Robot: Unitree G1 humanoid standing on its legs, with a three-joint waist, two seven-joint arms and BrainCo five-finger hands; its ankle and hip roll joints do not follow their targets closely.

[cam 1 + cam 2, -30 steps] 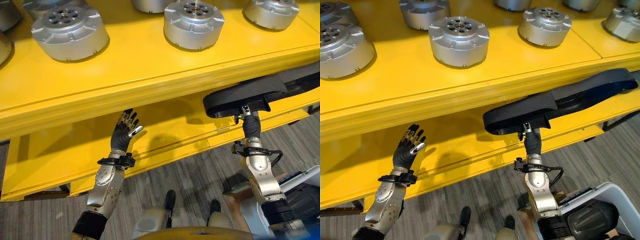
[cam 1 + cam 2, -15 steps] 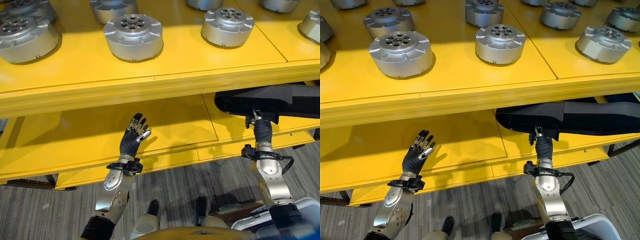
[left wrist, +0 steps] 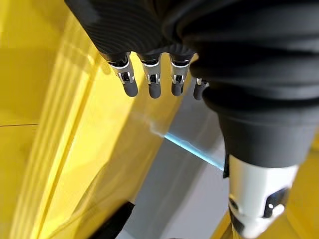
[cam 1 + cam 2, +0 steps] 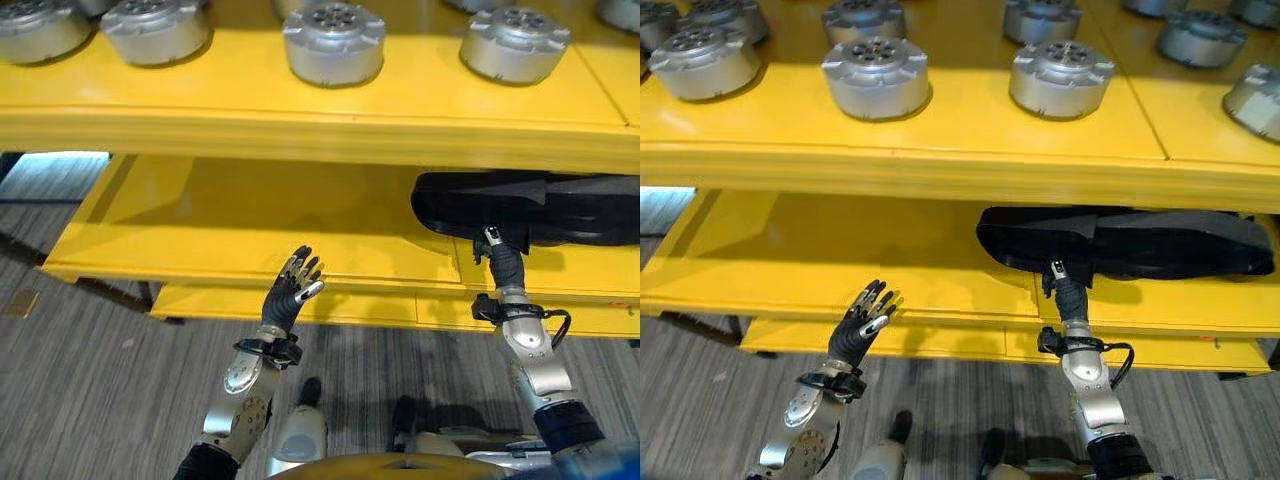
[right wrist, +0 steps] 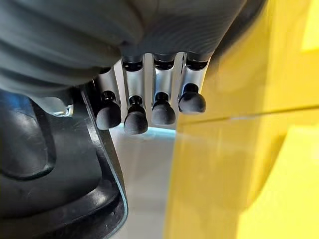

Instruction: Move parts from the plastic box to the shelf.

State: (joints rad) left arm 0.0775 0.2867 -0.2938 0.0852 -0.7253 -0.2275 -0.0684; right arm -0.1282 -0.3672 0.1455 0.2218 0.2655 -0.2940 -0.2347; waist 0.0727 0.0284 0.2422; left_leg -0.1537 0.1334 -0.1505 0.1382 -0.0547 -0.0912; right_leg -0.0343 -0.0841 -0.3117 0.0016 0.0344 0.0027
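While the right hand (image 4: pixel 1064 285) apparently grips it, long black moulded part (image 4: pixel 1130 243) over yellow shelf (image 4: pixel 940 260); left hand (image 4: pixel 858 325) open-fingered.

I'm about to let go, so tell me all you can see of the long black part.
The long black part is a matte, moulded-looking elongated piece with a rounded end, held over the lower yellow shelf, under the top shelf. The right hand reaches up to its near edge; the fingers grip it.

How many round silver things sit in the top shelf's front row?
4 silver parts: one at far left, one left of centre, one right of centre, one cut off at right. More stand behind.
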